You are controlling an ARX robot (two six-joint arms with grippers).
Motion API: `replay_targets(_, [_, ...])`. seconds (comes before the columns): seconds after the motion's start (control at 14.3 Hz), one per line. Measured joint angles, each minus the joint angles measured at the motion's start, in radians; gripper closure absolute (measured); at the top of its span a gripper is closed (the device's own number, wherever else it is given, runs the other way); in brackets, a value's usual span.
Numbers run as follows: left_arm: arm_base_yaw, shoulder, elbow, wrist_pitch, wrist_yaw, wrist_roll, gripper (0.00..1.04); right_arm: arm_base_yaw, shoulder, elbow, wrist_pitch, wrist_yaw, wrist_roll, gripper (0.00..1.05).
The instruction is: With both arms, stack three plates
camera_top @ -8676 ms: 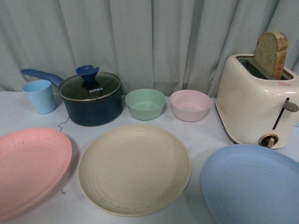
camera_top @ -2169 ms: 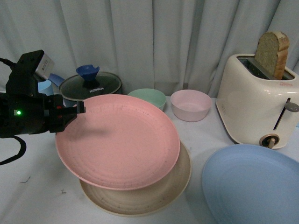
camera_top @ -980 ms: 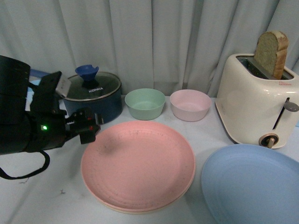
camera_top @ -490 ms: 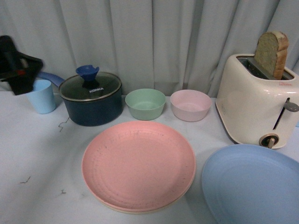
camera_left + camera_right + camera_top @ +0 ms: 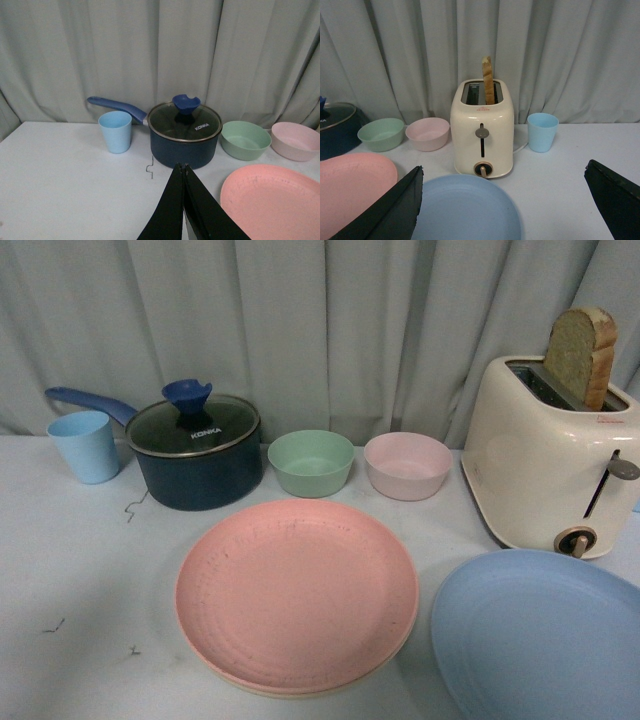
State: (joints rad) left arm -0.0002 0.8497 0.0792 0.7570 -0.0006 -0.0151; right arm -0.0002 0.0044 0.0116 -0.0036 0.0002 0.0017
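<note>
Front cam above table (image 5: pixel 70 580); wrist cams low, toward curtain (image 5: pixel 100 50); pink plate (image 5: pixel 296 592) in all.

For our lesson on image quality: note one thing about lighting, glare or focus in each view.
Front view: soft, even light, faint shadow beside the pink plate; light blue plate cropped. Left wrist view: mild sheen on the pot lid; left gripper a black silhouette. Right wrist view: right gripper dark, featureless.

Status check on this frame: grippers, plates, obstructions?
Left gripper shut, empty; right gripper open, empty. Pink plate on cream plate; blue plate apart, not yet stacked. Toaster close behind blue plate.
</note>
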Motion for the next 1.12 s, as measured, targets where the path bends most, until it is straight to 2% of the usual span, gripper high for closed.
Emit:
replay_targets(0.14, [0.0,0.007,-0.031,0.073,0.0,0.0,1.03,0.0,0.0,0.0,0.0,0.0,0.0,0.06])
replay_targets(0.49, [0.001,-0.038,-0.06,-0.004,0.0,0.0,1.03,0.0,0.0,0.0,0.0,0.0,0.0,0.06])
replay_targets(1.12, [-0.001,-0.454,-0.068,-0.365,0.0,0.0,1.03,0.0,0.0,0.0,0.0,0.0,0.0,0.06])
